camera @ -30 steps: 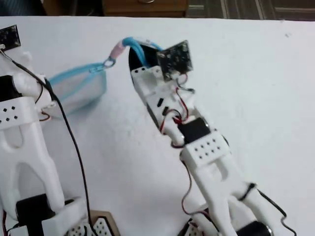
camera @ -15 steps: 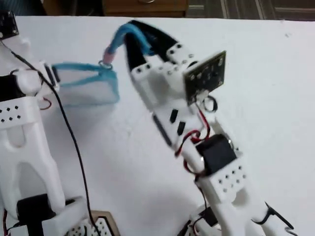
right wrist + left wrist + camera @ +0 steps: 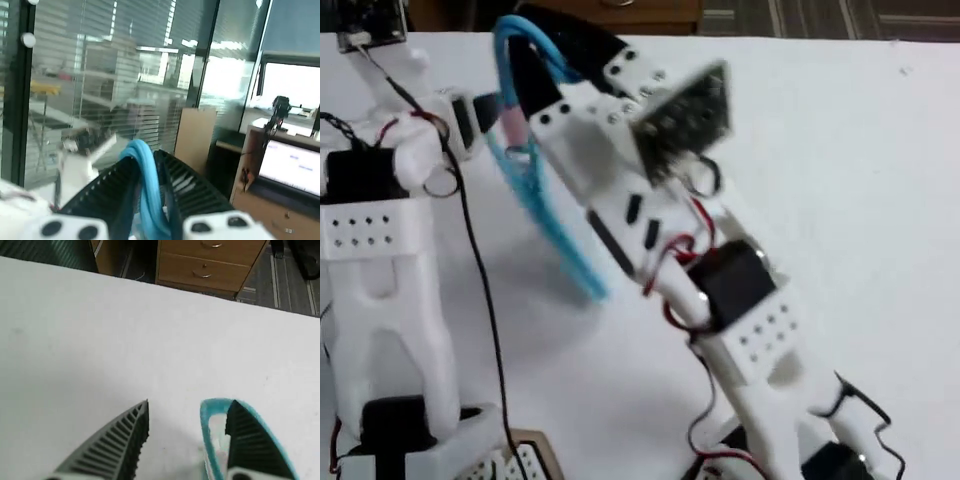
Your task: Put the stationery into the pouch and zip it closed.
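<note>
The pouch, clear with a blue rim, hangs tilted above the table between the two arms. Its blue strap loops upward, and my right gripper is shut on that strap, raised high and pointing up; the right wrist view shows the strap pinched between the black fingers of the right gripper. The pink band at the strap's end hangs beside the left gripper. In the left wrist view the left gripper is open, with the pouch's blue rim lying against one finger.
The white table stretches to the right of the arms. A wooden drawer cabinet stands beyond its far edge. A black cable runs down along the left arm.
The right gripper has swung up and to the left with the strap, and the left gripper has let go of the pouch, so it hangs tilted from the strap. The left arm has risen toward the pouch's end.
</note>
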